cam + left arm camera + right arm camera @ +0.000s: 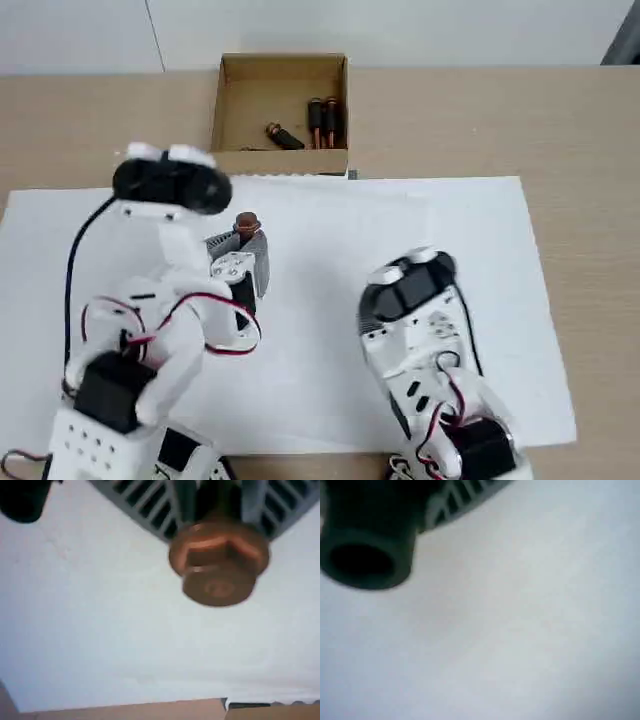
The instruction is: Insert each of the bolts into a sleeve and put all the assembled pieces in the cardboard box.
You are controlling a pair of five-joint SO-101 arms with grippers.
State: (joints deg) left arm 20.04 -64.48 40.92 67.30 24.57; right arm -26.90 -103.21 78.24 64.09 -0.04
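While both arms are hanging over the white sheet [330, 330], each gripper is holding one part.
The left gripper [245, 238] is closing tight on a copper bolt [218, 562] (hex head sticking out) near the cardboard box [283, 62]; the right gripper [415, 515] is clamping a black sleeve [367, 555] above the sheet.

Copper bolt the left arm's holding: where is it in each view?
High: copper bolt centre-left, in left end effector.
Left wrist: bolt between the grey fingers, head toward camera.
Right wrist: black sleeve over the white sheet.
Shared landmark: white sheet.
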